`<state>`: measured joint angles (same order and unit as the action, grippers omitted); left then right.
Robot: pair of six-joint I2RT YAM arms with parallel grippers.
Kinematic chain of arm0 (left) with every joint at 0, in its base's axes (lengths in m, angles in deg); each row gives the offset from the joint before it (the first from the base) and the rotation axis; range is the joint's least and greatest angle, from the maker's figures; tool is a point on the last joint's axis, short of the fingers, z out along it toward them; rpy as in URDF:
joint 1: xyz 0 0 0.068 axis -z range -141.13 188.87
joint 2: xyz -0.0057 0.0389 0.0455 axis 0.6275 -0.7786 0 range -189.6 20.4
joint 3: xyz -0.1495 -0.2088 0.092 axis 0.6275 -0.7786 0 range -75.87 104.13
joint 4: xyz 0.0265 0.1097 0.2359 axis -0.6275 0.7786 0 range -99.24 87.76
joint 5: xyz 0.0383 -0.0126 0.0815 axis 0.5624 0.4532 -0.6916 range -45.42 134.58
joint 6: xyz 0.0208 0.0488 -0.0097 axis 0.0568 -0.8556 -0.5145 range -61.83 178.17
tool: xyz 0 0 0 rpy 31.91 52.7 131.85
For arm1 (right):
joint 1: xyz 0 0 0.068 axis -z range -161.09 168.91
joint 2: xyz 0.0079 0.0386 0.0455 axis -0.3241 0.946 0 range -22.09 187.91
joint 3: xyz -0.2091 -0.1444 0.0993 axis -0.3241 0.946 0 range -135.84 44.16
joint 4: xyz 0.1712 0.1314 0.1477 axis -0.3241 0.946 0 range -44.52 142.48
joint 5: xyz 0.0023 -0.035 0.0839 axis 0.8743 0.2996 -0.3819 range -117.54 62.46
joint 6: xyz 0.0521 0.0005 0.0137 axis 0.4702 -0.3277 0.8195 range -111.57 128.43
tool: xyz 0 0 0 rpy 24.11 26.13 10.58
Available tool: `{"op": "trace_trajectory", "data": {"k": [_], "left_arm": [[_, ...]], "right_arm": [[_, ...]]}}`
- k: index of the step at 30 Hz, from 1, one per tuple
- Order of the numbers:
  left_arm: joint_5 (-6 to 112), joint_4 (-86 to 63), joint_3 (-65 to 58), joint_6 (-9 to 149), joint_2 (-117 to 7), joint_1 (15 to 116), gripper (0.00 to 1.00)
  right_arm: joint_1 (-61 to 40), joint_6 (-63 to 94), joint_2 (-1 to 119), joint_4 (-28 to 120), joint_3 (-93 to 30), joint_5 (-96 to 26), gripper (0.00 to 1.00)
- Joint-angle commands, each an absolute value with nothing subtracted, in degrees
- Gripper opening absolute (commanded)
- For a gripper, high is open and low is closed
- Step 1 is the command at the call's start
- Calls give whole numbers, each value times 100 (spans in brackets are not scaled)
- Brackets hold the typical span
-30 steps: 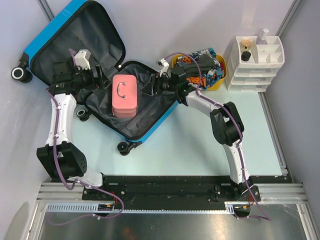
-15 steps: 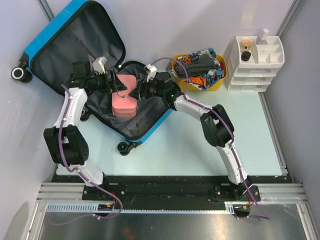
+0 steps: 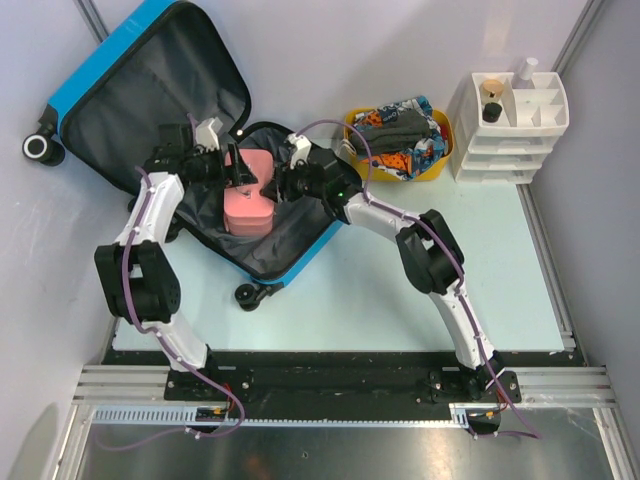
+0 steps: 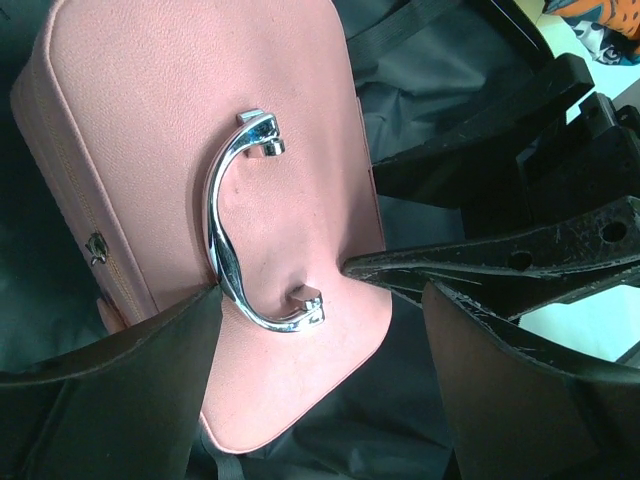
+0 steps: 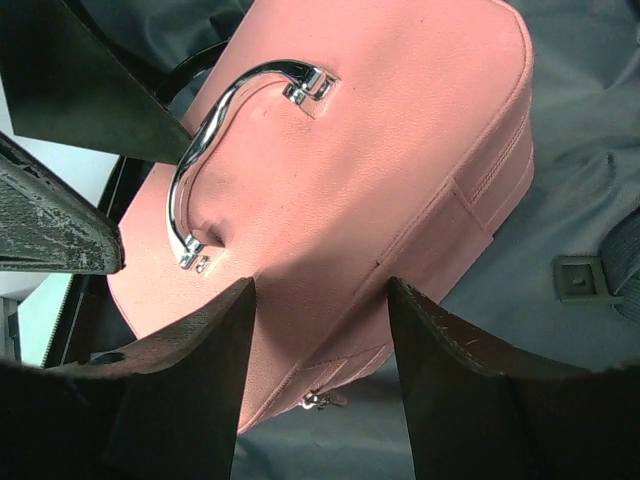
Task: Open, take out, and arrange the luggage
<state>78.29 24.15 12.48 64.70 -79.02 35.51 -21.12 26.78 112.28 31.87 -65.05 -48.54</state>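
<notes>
The blue suitcase [image 3: 300, 262] lies open at the back left, lid [image 3: 140, 90] flat against the wall side, dark grey lining showing. A pink case with a chrome handle [image 4: 225, 250] lies in the near half [image 3: 250, 208]. My left gripper [image 3: 234, 172] is open above the case's top, by the chrome handle. My right gripper [image 3: 275, 182] is open at the case's right edge, with the case's side [image 5: 330, 330] between its fingers. The pink case [image 5: 400, 150] rests on the lining. The two grippers' fingertips nearly meet over it.
A yellow tub [image 3: 441, 166] full of folded clothes stands right of the suitcase. A white drawer organizer [image 3: 510, 125] with small bottles stands at the back right. Suitcase wheels stick out at the far left [image 3: 40, 148] and near edge [image 3: 248, 296]. Walls close the left and back.
Both grippers have closed in on the pink case, the left from the lid side, the right from the tub side. The case has not moved.
</notes>
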Motion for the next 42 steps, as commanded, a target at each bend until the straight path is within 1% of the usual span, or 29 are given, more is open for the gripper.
{"op": "trace_trajectory", "data": {"k": [1, 6, 11, 12, 15, 17, 22, 25, 31, 38, 42], "left_arm": [[8050, 2285, 1500, 6749, -8129, 3614, 85], [8850, 2232, 1694, 6837, -8182, 3833, 81], [9212, 2056, 1782, 6907, -8024, 3834, 76], [9256, 2012, 1791, 6925, -7989, 3990, 74], [9475, 1916, 1791, 6969, -7901, 4044, 72], [9765, 1863, 1791, 6977, -7866, 4088, 71], [9871, 1827, 1668, 6968, -7743, 4273, 70], [9557, 1819, 1632, 7021, -7612, 4186, 70], [7984, 1775, 1528, 6969, -7041, 3904, 75], [7640, 1722, 1246, 7083, -6706, 3220, 82], [7490, 1696, 1141, 7083, -6557, 2850, 86]], "right_arm": [[-2187, 2566, 11291, 3168, -6597, -4784, 58], [-2196, 2584, 11326, 3115, -6588, -4890, 53], [-2204, 2557, 11300, 3106, -6588, -4925, 49], [-2204, 2557, 11300, 3098, -6588, -4934, 49], [-2213, 2548, 11318, 3089, -6588, -4951, 49], [-2213, 2531, 11309, 3080, -6597, -4951, 49], [-2231, 2513, 11318, 3071, -6588, -4952, 49], [-2231, 2505, 11283, 3089, -6579, -4943, 49], [-2196, 2557, 11151, 3071, -6562, -4960, 51], [-2038, 2970, 10694, 2685, -6474, -5242, 60], [-2134, 3102, 10351, 2675, -6447, -4655, 66]]}}
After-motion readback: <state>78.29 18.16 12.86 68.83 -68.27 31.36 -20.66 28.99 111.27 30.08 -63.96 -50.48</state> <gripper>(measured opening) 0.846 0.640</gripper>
